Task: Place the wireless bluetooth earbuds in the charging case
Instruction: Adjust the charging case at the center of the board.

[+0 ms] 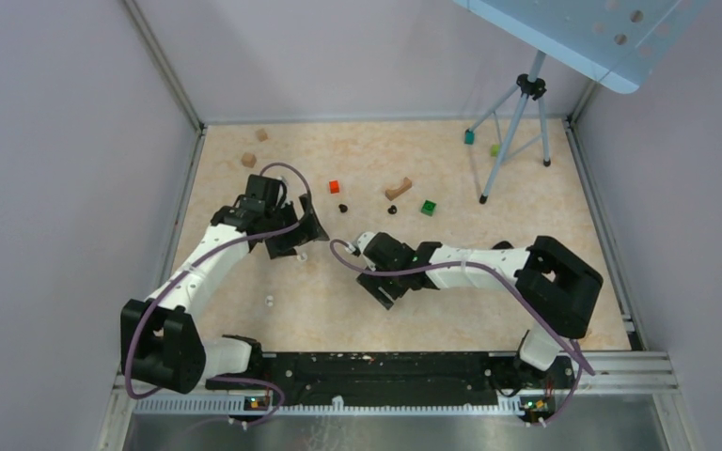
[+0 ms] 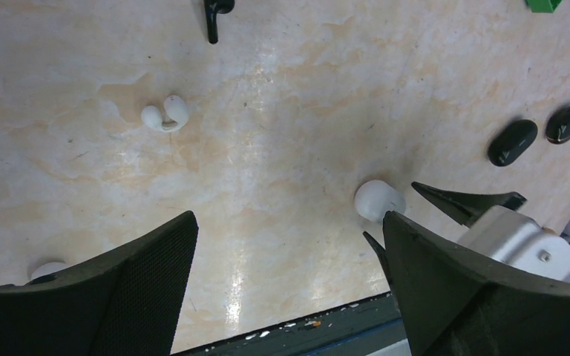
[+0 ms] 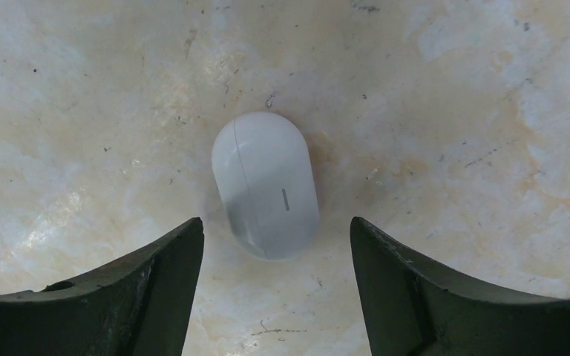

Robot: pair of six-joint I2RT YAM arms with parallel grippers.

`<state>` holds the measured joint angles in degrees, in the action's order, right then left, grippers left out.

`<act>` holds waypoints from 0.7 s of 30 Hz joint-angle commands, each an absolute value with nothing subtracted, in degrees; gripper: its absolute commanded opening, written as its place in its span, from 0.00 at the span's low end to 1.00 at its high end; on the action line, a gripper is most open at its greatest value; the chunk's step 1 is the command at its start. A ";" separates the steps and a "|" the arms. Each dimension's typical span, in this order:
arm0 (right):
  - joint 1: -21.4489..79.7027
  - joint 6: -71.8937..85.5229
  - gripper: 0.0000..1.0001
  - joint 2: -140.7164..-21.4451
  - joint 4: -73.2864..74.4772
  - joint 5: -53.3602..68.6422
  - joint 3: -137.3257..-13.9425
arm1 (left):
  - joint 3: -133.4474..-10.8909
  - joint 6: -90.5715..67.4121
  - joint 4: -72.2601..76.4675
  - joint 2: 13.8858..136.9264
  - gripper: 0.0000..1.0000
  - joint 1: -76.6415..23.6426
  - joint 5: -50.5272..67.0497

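Where the right gripper (image 3: 274,226) points down, jaws spread astride the closed charging case (image 3: 266,185) at centre frame without touching, we note the left gripper (image 2: 288,222) wider agape, a white earbud (image 2: 165,115) lying upper left.

The place is a robotics lab test cell. A marble-patterned table (image 1: 526,197) is boxed in by plain grey walls (image 1: 56,141) joined by metal corner posts (image 1: 164,66). Two cabled robot arms (image 1: 202,268) are bolted to a black rail (image 1: 385,368) at the bottom edge. A tripod (image 1: 531,89) stands at upper right under a perforated panel (image 1: 583,28).
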<state>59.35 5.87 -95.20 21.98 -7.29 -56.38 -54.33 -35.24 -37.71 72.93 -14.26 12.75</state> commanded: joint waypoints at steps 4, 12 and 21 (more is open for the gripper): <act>59.37 4.21 0.61 -96.77 17.08 -4.93 -56.86 | -56.91 -33.29 -37.41 73.43 0.99 -13.97 17.94; 58.59 7.55 0.50 -97.65 14.72 -3.70 -56.21 | -56.07 -36.32 -34.65 74.45 0.99 -13.59 24.24; 57.42 12.53 0.44 -96.72 12.85 -2.46 -54.57 | -55.32 -37.24 -33.69 74.64 0.99 -12.48 26.75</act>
<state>58.28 8.93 -97.21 15.59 -3.29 -55.81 -54.76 -36.42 -36.25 74.70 -13.02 24.45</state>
